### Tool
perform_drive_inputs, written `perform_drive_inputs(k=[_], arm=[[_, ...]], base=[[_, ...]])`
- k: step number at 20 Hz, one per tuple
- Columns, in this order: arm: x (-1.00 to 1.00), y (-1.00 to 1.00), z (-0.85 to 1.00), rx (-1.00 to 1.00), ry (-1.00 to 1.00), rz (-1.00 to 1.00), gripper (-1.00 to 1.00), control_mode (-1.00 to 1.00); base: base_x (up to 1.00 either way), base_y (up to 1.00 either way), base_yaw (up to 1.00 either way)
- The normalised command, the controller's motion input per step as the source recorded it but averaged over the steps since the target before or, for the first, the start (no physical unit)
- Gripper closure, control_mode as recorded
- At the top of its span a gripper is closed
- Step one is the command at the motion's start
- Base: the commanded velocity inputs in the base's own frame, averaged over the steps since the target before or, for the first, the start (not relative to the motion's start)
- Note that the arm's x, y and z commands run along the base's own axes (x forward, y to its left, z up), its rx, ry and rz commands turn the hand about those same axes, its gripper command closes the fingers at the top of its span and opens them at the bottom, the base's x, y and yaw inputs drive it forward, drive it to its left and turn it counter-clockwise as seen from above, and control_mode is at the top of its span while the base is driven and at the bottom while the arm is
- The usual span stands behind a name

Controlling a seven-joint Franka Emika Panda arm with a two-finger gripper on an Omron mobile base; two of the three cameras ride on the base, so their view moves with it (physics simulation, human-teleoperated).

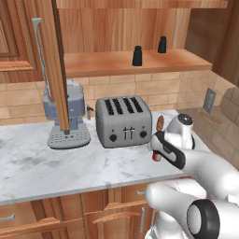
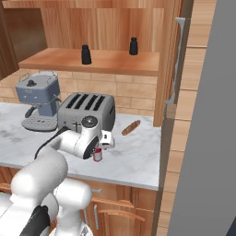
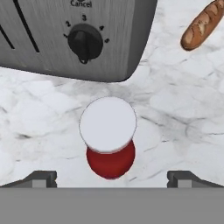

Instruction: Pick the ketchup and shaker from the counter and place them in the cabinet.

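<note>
While the gripper [image 3: 112,179] hung low over the marble counter [image 1: 56,168], its two dark fingertips [image 3: 41,178] stood spread wide, one at seven o'clock and one at five o'clock in the hand view, pinching nothing. Between them and just beyond, toward twelve o'clock, stood the ketchup [image 3: 109,140], upright, so the camera looked almost straight down on its pale cap with the red body peeking out underneath. Its long axis ran vertical, roughly in line with the hand's approach, and the bottle sat near the middle of the open gap, not yet touched by either finger. By my reading the coming move turned on that: the hand needed to sink a little further along the bottle's axis, then close across its round body. In the right base view the same ketchup [image 2: 97,155] showed just under the wrist, near the counter's front edge.

Further out, at twelve o'clock from the bottle, was the toaster [image 3: 74,35], close but apart from it. At two o'clock lay a tan-brown oval item [image 3: 204,24], well clear. Farthest off, the cabinet [image 1: 126,63] was open above the counter, and two black shakers [image 1: 137,56] already stood on its shelf; no shaker could be made out on the counter.
</note>
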Motion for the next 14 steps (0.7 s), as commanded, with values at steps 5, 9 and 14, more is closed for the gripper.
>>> perform_drive_inputs(k=[5,9,14], arm=[[0.11,0.08,-0.25,0.0,0.0,0.0,-1.0,-1.0],[0.05,0.03,-0.24,0.0,0.0,0.0,-1.0,-1.0],[0.09,0.0,-0.21,0.0,0.0,0.0,1.0,-1.0]], base=[[0.0,0.0,0.0],[0.0,0.0,0.0],[0.0,0.0,0.0]])
